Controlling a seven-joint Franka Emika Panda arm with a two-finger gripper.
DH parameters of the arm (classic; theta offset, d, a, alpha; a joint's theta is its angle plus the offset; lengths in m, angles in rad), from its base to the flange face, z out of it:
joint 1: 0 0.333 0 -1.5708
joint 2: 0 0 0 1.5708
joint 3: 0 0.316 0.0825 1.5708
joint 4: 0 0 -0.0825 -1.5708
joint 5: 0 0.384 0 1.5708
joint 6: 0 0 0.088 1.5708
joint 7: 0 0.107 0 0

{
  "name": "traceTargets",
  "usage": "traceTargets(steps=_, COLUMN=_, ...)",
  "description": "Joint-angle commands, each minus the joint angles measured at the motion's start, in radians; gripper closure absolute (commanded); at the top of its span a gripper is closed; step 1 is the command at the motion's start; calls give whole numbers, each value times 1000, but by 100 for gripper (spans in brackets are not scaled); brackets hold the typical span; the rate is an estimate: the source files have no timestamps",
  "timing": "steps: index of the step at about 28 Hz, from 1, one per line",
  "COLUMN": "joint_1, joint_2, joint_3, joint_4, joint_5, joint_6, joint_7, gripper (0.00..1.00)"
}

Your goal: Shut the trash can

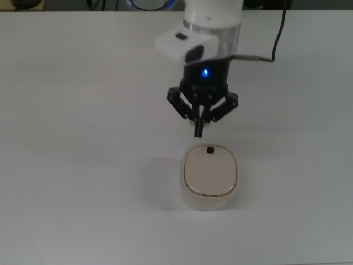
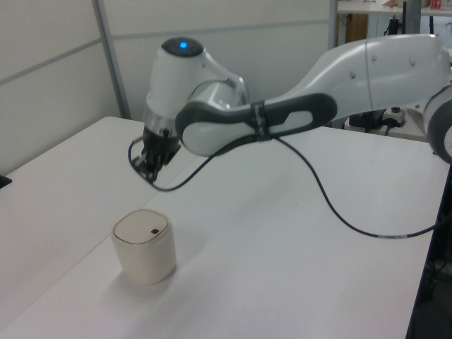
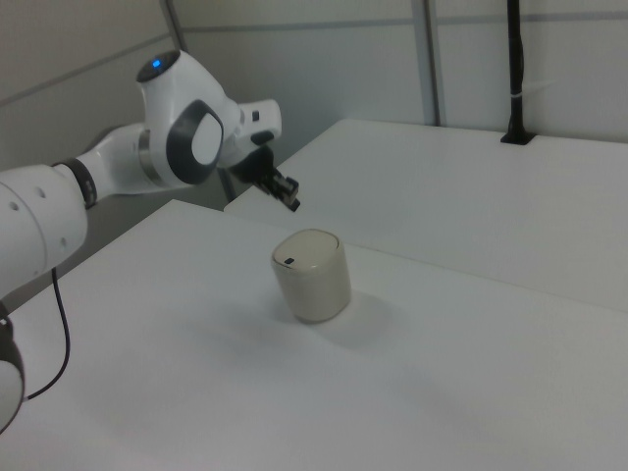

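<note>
A small cream plastic trash can (image 1: pixel 210 178) with rounded-rectangle sides stands upright on the white table (image 1: pixel 83 165). In the top view it sits low and a little right of centre; in the left view (image 2: pixel 144 246) it is near the table's front-left edge; in the right view (image 3: pixel 312 275) it stands near the middle of the nearer tabletop. Its flat beige swing lid (image 1: pixel 210 170) lies level with the rim, covering the opening, and 1 tiny black mark (image 1: pixel 210 149) sits on the lid near the edge closest to the arm.

The white Franka arm's black two-finger gripper (image 1: pixel 199 128) hangs in the air above the table, clear of the trash can and touching nothing. In the top view it is just above the can's upper edge; in the left view (image 2: pixel 150 169) it is well above the can; in the right view (image 3: pixel 289 199) it is above and to the left of the can. The 2 fingers appear pressed together into a single dark tip, with nothing between them. A blue light (image 1: pixel 205 72) glows on the wrist, and a black cable (image 2: pixel 332 212) trails from the arm across the table.
</note>
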Motion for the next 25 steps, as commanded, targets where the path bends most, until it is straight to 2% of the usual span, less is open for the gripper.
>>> traceTargets(steps=1, joint_1=-29, joint_2=-83, joint_3=-2, joint_4=-41, joint_5=26, joint_6=-26, joint_7=-24, gripper=59)
traceTargets(steps=2, joint_1=-37, joint_2=-103, joint_3=0, joint_4=-48, joint_5=29, joint_6=-88, joint_7=-39, gripper=24)
traceTargets(steps=3, joint_1=-38, joint_2=-109, joint_3=1, joint_4=-48, joint_5=34, joint_6=-134, joint_7=-55, gripper=19)
traceTargets(steps=6, joint_1=-43, joint_2=-125, joint_3=-2, joint_4=-42, joint_5=78, joint_6=-268, joint_7=-139, gripper=18)
traceTargets(steps=7, joint_1=-50, joint_2=-131, joint_3=-5, joint_4=-38, joint_5=104, joint_6=-306, joint_7=-171, gripper=17)
traceTargets(steps=8, joint_1=-75, joint_2=-147, joint_3=-6, joint_4=-38, joint_5=171, joint_6=-380, joint_7=-226, gripper=10)
traceTargets(steps=9, joint_1=-89, joint_2=-160, joint_3=-8, joint_4=-38, joint_5=198, joint_6=-418, joint_7=-253, gripper=2)
traceTargets(steps=12, joint_1=-121, joint_2=-194, joint_3=-8, joint_4=-37, joint_5=236, joint_6=-529, joint_7=-334, gripper=0)
traceTargets(steps=18, joint_1=-145, joint_2=-252, joint_3=-25, joint_4=-9, joint_5=232, joint_6=-819, joint_7=-455, gripper=0)
traceTargets(steps=25, joint_1=-213, joint_2=-277, joint_3=-39, joint_4=-23, joint_5=227, joint_6=-888, joint_7=-518, gripper=0)
